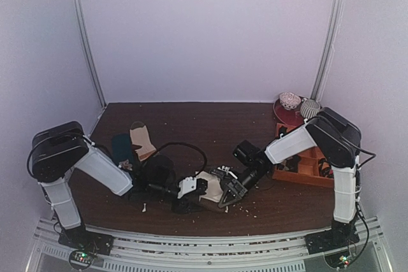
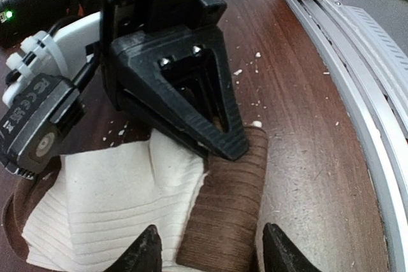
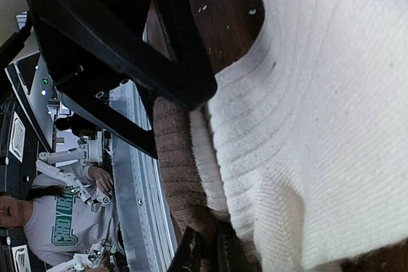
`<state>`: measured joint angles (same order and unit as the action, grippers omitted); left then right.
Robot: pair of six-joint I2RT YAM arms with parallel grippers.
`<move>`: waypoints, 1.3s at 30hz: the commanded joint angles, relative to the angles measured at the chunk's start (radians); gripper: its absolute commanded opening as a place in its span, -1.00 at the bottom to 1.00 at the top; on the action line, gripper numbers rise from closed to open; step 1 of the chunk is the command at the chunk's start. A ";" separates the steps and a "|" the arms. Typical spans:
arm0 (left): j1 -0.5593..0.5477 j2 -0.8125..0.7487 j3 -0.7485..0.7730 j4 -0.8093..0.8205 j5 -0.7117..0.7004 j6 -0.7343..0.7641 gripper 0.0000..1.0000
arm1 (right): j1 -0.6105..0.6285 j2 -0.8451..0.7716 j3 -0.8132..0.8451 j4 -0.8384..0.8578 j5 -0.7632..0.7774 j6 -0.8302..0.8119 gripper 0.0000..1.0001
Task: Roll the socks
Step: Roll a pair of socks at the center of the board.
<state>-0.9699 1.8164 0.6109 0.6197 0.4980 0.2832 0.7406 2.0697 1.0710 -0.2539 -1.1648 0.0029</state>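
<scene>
Barely begun, by our reading: the socks (image 2: 115,202) lie midway along the near edge of the dark wooden surface (image 1: 210,125). Their cream-white bodies are stacked and largely flat, and the brown end (image 2: 223,221) is turned toward the metal rail (image 2: 357,62).

We see the left gripper (image 2: 213,253) low over that brown end. Its fingers (image 2: 150,250) are apart, one on either side of it, and are not closed on the cloth.

The right gripper (image 3: 207,256) comes in from the opposite side. Its fingers are drawn together at the brown hem and, as far as its own wrist view lets us judge, nip a thin fold of fabric there — the bite sits at the very bottom of the frame and is hard to read.

No wound bundle shows in any view; the cream cloth spreads out open beside the hem. We judge that nearly everything is left to do — the brown end has to be turned over, the length of cream fabric wound up after it, and the roll made to hold.

A tan sock (image 1: 141,139) and a dark sock (image 1: 122,148) lie side by side at the left rear, and pale crumbs (image 2: 258,55) dot the wood.
</scene>
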 commanded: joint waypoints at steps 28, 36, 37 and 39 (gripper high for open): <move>0.013 0.226 -0.078 -0.109 0.179 -0.572 -1.00 | 0.094 -0.592 -0.444 0.675 0.656 0.019 -0.27; 0.028 0.240 -0.082 -0.142 0.207 -0.595 -1.00 | 0.376 -0.576 -0.575 0.782 0.952 -0.316 0.22; 0.028 0.241 -0.078 -0.147 0.208 -0.591 -1.00 | 0.391 -0.561 -0.574 0.781 0.966 -0.325 0.26; 0.028 0.246 -0.070 -0.159 0.210 -0.583 -1.00 | 0.416 -0.539 -0.577 0.794 1.005 -0.341 0.28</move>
<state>-0.9451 1.9667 0.5934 0.7811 0.7078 -0.2432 1.1210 1.4960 0.5030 0.4808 -0.3248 -0.2337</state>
